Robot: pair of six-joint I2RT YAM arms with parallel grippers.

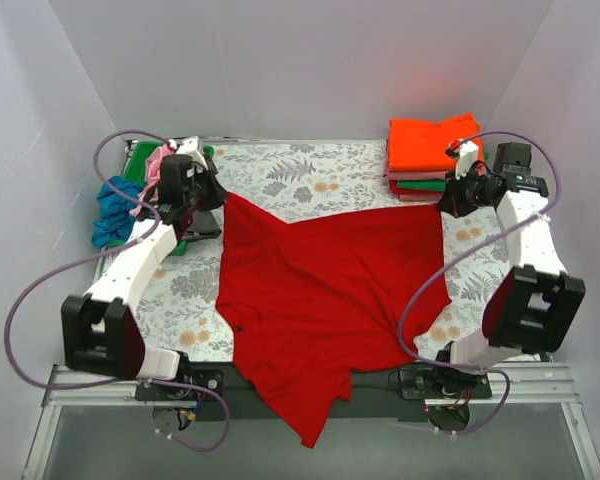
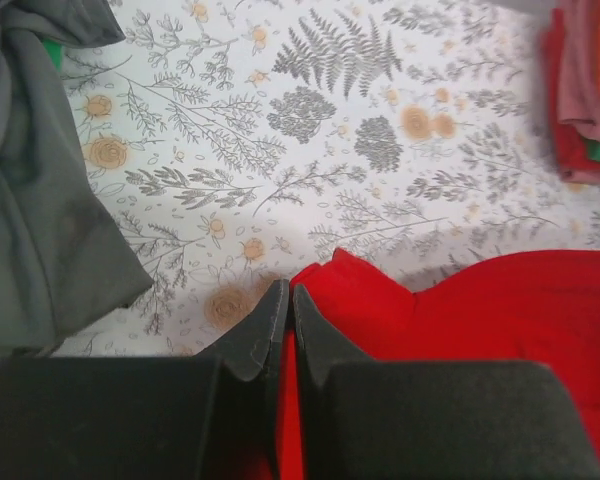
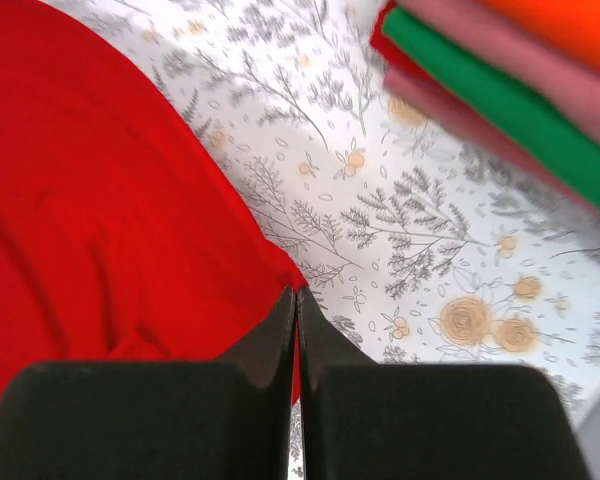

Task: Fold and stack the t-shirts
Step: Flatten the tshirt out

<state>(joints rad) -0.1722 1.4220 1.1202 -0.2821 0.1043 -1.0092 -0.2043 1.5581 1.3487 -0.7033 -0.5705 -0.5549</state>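
Note:
A large bright red t-shirt lies spread over the middle of the floral tablecloth, its lower end hanging over the near edge. My left gripper is shut on its far left corner. My right gripper is shut on its far right corner. Both corners are held stretched apart at the far side. A folded stack with an orange shirt on top sits at the back right; its green and pink layers show in the right wrist view.
A heap of unfolded shirts sits at the back left: blue, pink and grey. White walls enclose the table. The tablecloth shows between the two grippers.

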